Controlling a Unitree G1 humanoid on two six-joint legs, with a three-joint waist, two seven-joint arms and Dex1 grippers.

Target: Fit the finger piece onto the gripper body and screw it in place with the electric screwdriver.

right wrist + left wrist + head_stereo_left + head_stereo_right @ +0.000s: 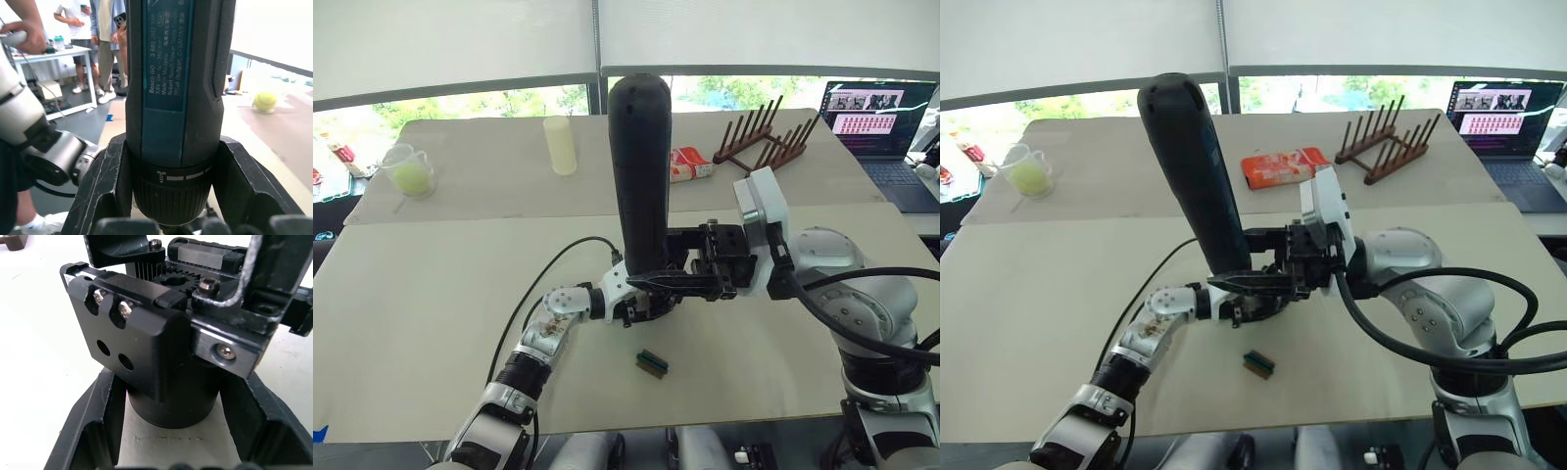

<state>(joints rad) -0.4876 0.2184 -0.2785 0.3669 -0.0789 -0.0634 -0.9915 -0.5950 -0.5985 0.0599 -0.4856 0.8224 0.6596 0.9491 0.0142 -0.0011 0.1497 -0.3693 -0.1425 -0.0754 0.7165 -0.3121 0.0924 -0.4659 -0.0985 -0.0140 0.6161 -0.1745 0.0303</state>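
The electric screwdriver (639, 176) stands nearly upright over the table's middle, rounded end up. My right gripper (674, 284) is shut on its lower collar (172, 196), reaching in from the right. Its bit is hidden behind the fingers. Directly beneath it sits the gripper body (161, 357), a black assembly with a round base, gear and screws. My left gripper (641, 309) is shut on that base, one finger (90, 431) on each side. I cannot tell the finger piece apart from the body's black parts.
A small green-brown block (652, 361) lies on the table just in front of the grippers. At the back stand a pale cylinder (562, 145), a measuring cup (411, 171), a red packet (690, 164), a wooden rack (769, 137) and a laptop (881, 117). People (98, 44) stand beyond the table.
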